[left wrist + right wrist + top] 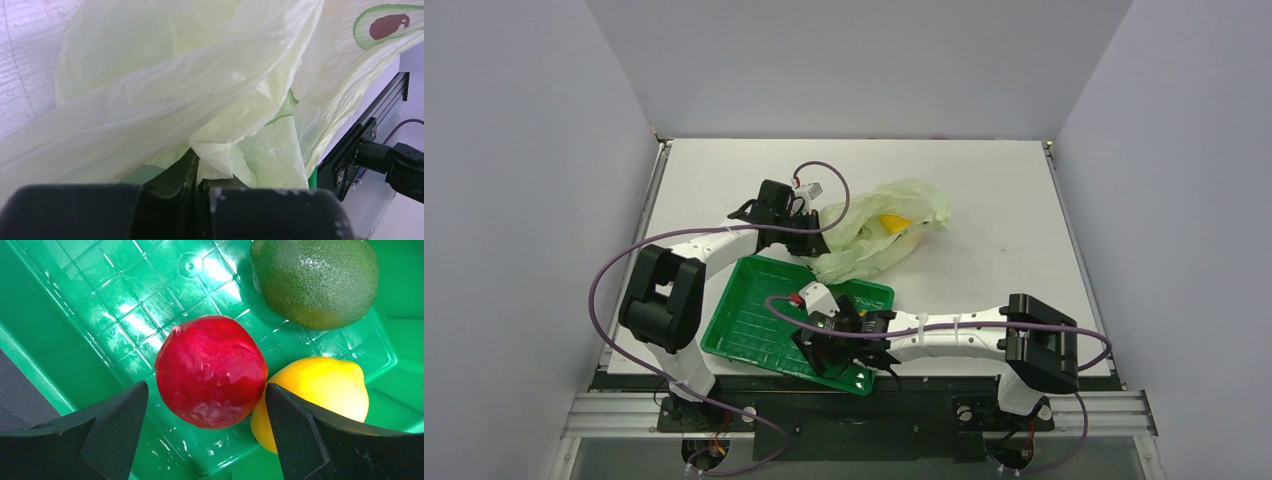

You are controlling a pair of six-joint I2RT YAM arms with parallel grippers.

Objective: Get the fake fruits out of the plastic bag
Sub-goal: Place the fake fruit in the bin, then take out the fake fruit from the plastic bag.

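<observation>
R gripper (206,405) spread over green tray (125,305); white table (984,180), grey walls (844,60).

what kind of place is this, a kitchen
Likely a lab robot test booth, not a kitchen: plain grey walls box in a white table, two white-and-black robot arms stand on an aluminium rail, and glossy fake fruits lie in a green plastic tray.

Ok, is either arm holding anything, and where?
The left gripper pinches a bunched fold of the plastic bag. The right gripper holds nothing: jaws open either side of the red fruit in the tray.
</observation>
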